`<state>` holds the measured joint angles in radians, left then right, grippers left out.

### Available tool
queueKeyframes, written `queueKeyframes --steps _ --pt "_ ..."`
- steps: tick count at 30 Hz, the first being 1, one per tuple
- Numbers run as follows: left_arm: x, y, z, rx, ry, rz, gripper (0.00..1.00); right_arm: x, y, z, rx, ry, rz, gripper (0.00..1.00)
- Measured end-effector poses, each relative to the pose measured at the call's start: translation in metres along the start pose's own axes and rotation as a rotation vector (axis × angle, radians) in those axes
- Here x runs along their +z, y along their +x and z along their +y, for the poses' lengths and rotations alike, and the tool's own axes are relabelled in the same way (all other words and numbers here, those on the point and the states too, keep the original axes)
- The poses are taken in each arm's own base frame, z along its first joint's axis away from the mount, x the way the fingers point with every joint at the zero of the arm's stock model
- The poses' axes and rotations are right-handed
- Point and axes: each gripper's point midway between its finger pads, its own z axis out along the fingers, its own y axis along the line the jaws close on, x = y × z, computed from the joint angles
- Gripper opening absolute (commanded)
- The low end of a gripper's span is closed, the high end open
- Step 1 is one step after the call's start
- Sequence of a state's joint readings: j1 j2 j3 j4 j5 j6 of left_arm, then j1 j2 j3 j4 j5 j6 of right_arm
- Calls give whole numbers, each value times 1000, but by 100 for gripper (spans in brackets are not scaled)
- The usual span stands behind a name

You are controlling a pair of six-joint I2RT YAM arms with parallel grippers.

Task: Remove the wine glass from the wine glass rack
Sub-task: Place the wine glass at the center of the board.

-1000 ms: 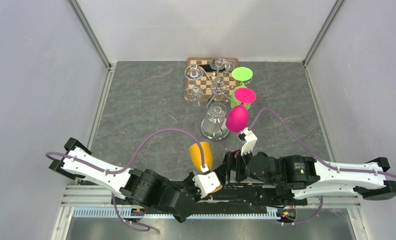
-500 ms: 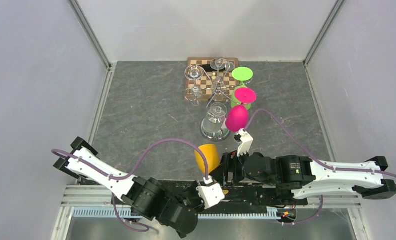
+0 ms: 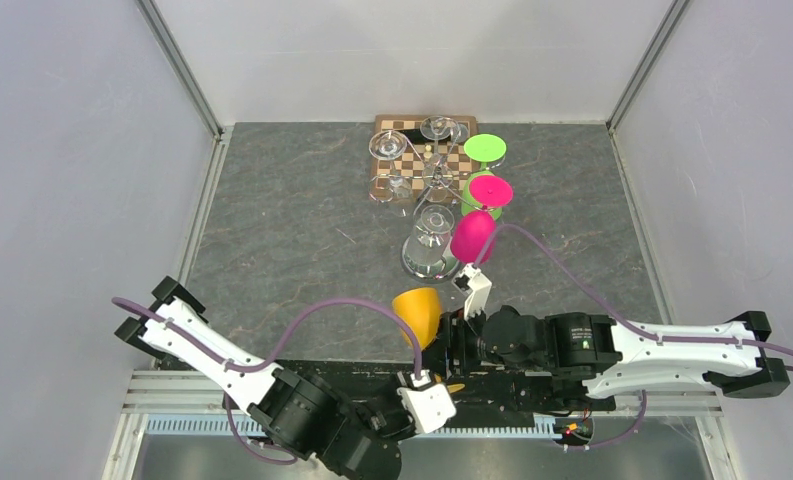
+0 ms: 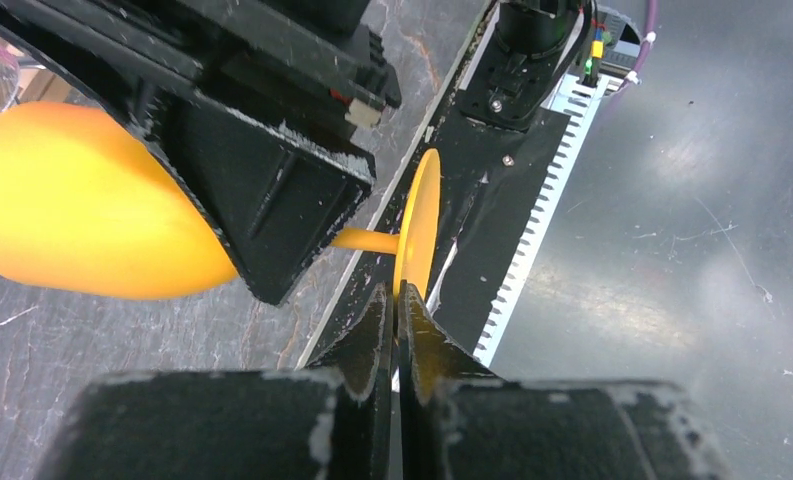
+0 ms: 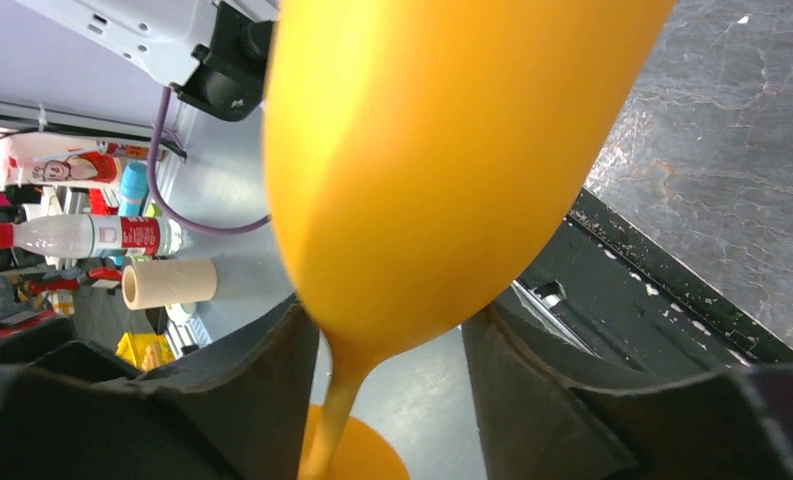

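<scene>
Orange wine glass (image 3: 417,312) is off the rack, tilted in the air close to the arm bases, bowl pointing away from them.

Left gripper (image 4: 394,320): fingers nearly together, pinching the rim of the glass's flat orange foot. Stem runs from the foot to the bowl behind the black body of the other gripper.

Right gripper (image 5: 390,315): fingers stand wide, flanking the bottom of the bowl where it narrows to the stem. Cannot tell whether they press on it.

Wine glass rack (image 3: 417,268) stands at far centre of the grey table (image 3: 272,220), beside the chessboard (image 3: 412,130). On it hang a pink glass (image 3: 475,237), a green glass (image 3: 485,148) and clear glasses (image 3: 432,228).
</scene>
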<state>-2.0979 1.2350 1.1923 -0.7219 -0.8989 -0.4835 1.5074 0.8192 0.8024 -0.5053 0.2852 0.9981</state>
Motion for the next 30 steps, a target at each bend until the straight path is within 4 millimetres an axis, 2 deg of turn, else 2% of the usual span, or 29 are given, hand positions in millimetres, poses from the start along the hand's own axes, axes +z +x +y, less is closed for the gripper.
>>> queueKeyframes --steps 6,10,11,15,17,23,26,30 --pt "-1 -2 -3 29 -30 -20 2 2 8 8 13 -48 32 27" --pt "-2 -2 -1 57 -62 -28 2 0 9 17 32 -87 38 2" --pt "-1 -2 0 61 -67 -28 2 0 9 19 39 -98 39 0" --pt "-2 -1 3 70 -80 -28 8 0 7 22 45 -108 33 0" --pt "-3 -1 3 65 -81 -27 16 0 7 22 46 -110 33 0" --pt "-6 -3 -4 32 -54 -27 50 2 11 11 19 -74 36 0" --pt "-6 -1 -7 20 -39 -19 61 3 13 6 1 -56 39 0" --pt "-7 0 -10 -2 -24 -12 71 3 12 2 -21 -43 32 0"
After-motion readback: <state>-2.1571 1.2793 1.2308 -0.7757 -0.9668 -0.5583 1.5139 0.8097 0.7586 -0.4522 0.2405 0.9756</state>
